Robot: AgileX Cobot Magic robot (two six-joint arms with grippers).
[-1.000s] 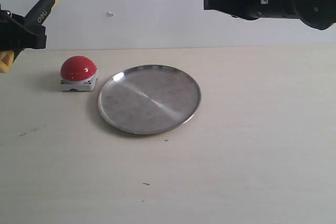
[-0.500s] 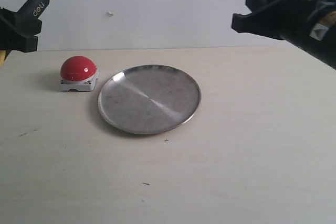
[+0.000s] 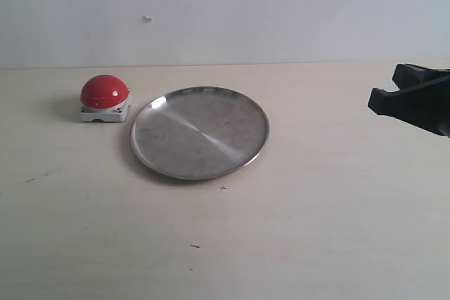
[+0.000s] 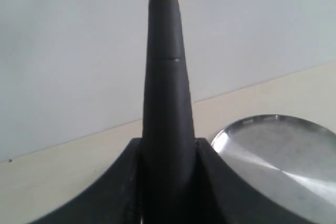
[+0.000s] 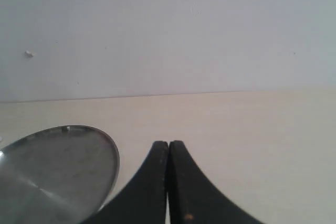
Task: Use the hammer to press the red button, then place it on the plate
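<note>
The red button (image 3: pixel 105 92) sits on its grey base at the table's left, just left of the silver plate (image 3: pixel 200 131). The exterior view shows neither the hammer nor my left gripper. In the left wrist view, my left gripper (image 4: pixel 168 150) is shut on the hammer (image 4: pixel 165 77), on the black part of its handle, which turns yellow further up. Its head is out of view, and the plate (image 4: pixel 283 150) lies below to one side. My right gripper (image 3: pixel 385 88) is held well above the table at the right edge, and in its wrist view it (image 5: pixel 168 144) is shut and empty, with the plate (image 5: pixel 52 171) beside it.
The light wooden table (image 3: pixel 316 209) meets a plain white wall (image 3: pixel 281 12) at the back. A few small dark specks (image 3: pixel 195 246) mark the tabletop near the front.
My left gripper and the hammer have gone up and left out of the exterior view. The right arm swung right and down, from the top of the view to the right edge.
</note>
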